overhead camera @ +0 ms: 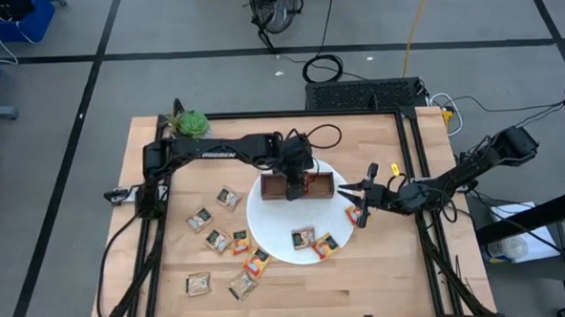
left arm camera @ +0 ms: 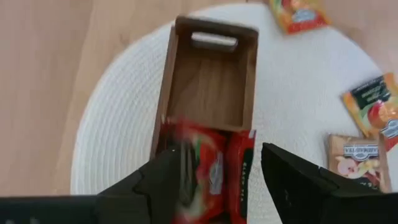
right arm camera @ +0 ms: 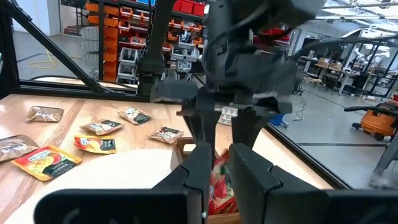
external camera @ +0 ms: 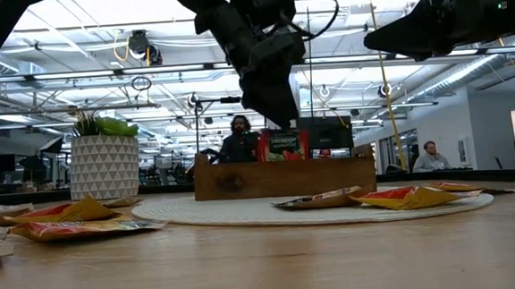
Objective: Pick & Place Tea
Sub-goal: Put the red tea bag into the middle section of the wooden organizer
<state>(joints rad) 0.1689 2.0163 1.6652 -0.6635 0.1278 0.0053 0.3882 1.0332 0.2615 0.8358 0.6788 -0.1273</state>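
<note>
Loose tea sachets (overhead camera: 216, 240) lie scattered on the table's (overhead camera: 152, 222) left half toward its front edge. At centre, the left gripper (overhead camera: 293, 180) hangs over the wooden tray (overhead camera: 322, 185) on the white plate (overhead camera: 276, 237), fingers spread, with red sachets (left arm camera: 214, 171) standing in the tray's middle compartment below them. Two more sachets (overhead camera: 314, 241) lie on the plate's front edge. The right gripper (overhead camera: 364, 205) hovers at the plate's right edge, fingers nearly pressed together, pinching nothing.

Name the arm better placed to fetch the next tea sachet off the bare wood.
Left. Its gripper hangs open over the tray, on the same side as the loose sachets. The right gripper waits beyond the plate.
</note>
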